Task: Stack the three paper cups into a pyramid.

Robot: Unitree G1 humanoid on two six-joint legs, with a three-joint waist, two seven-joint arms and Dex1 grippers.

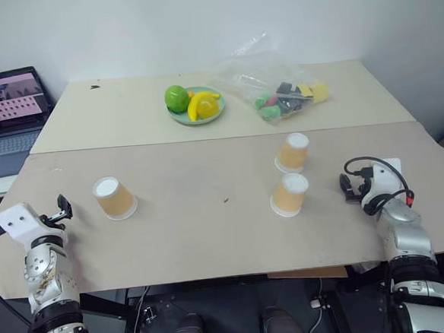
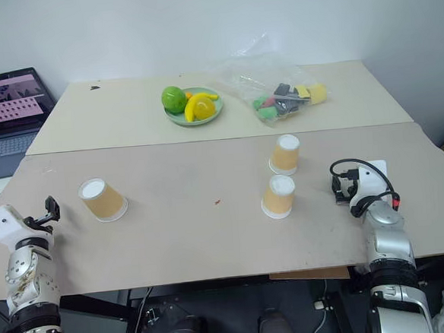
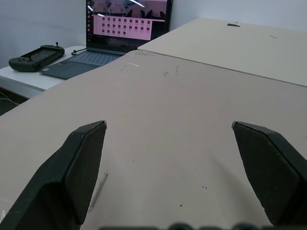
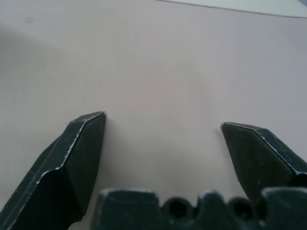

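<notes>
Your three paper cups all stand upside down and apart on the near tan tabletop (image 1: 212,236), so no part of the pyramid is built yet. Two of them sit close together right of centre: the nearer cup (image 1: 289,194) and, just beyond it at about 12 o'clock, the farther cup (image 1: 292,153). They make a likely base pair, though they are not yet side by side and touching. The lone cup (image 1: 114,198) stands well apart at about 9 o'clock from them.

Everything is left for you to do: set the base, then lift a third cup onto it.

Your right gripper (image 1: 351,186) sits near the nearer cup, which lies at its 9 o'clock; its jaws are spread wide and hold nothing. Your left gripper (image 1: 62,209) has the lone cup just beside it at 3 o'clock, jaws likewise wide apart and empty; its wrist view looks toward a laptop (image 3: 108,36) instead.
</notes>
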